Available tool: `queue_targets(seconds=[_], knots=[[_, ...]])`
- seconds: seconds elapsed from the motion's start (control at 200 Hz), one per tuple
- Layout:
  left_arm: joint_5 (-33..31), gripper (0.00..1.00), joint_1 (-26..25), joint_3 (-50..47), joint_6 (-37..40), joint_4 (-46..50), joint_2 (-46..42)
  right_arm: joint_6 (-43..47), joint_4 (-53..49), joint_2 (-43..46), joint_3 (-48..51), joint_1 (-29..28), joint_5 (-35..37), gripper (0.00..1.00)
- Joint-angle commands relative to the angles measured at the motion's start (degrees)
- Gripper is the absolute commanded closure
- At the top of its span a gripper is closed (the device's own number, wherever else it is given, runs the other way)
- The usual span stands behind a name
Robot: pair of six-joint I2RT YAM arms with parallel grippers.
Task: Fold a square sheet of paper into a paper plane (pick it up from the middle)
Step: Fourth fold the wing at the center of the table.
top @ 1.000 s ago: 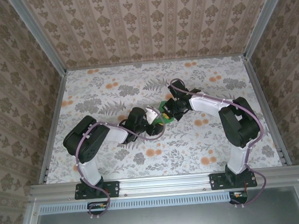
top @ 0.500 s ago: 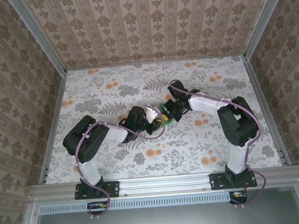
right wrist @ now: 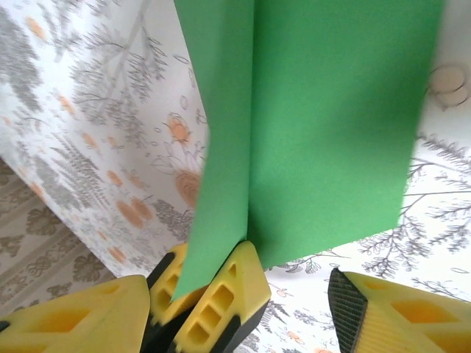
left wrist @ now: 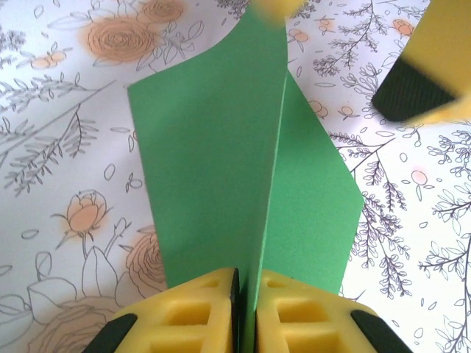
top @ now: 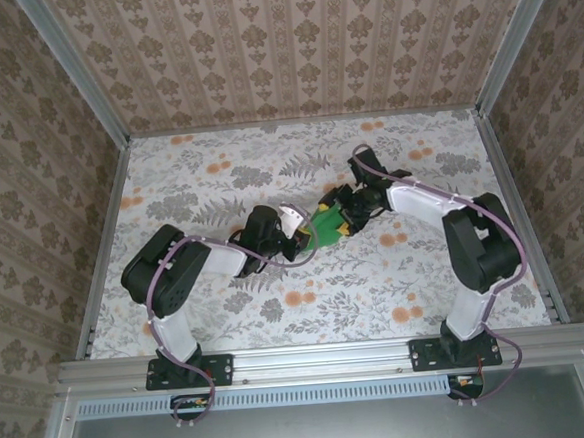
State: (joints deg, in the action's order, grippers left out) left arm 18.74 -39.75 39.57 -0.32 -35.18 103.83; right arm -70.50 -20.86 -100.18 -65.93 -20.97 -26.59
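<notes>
Over on the left, the left arm (top: 190, 271) lies low across the floral table (top: 219, 184), reaching in toward the middle. At its tip the left gripper (top: 300, 238) is clamped tight. In the left wrist view its yellow fingers (left wrist: 195, 316) are pressed together on the near end of the paper (left wrist: 213, 169), right on the fold line, with just a sliver of green between them.

And there's the paper itself, bright green, at the middle of the table between the two grippers in the top view (top: 325, 227). It's creased down the centre. From the left wrist camera the crease runs straight away from the pinch, one flap leaning left and one leaning right, with the far end narrowing. Whether its lower edges touch the table, one cannot tell.

On to the right gripper (top: 348, 218), just beside the paper's right end. Its fingers are spread wide. In the right wrist view one yellow finger (right wrist: 73, 320) sits off to the left and the other (right wrist: 394, 312), with its dark pad, off to the right. The folded green hangs in the gap between them, and the left gripper's closed tips hold its lower edge.

Farthest right, the right arm (top: 475, 251) rises from its base and bends back toward the centre.
</notes>
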Motion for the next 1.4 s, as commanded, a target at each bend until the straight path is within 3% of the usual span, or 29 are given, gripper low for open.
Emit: queue_targets(seconds=[0.0,0.43,0.695,0.995,1.395], knots=[[1.47,0.86,0.21,1.22,-3.52,3.02,-1.95,5.05,2.77,4.20,3.20,0.96,-0.89,0.29],[4.90,0.90,-0.98,10.88,-11.09,20.23,-1.63,17.45,20.75,5.14,14.00,0.94,-5.04,0.37],[5.85,0.91,-1.30,13.84,-14.02,24.97,-0.32,18.77,23.96,0.94,14.45,1.00,-7.39,0.46],[6.47,0.92,-1.60,18.57,-17.29,33.38,1.13,19.35,24.70,-2.23,13.90,1.01,-7.75,0.44],[8.67,0.92,-1.73,21.86,-19.30,37.30,4.27,16.96,28.43,-1.63,16.82,2.13,-7.04,0.44]])
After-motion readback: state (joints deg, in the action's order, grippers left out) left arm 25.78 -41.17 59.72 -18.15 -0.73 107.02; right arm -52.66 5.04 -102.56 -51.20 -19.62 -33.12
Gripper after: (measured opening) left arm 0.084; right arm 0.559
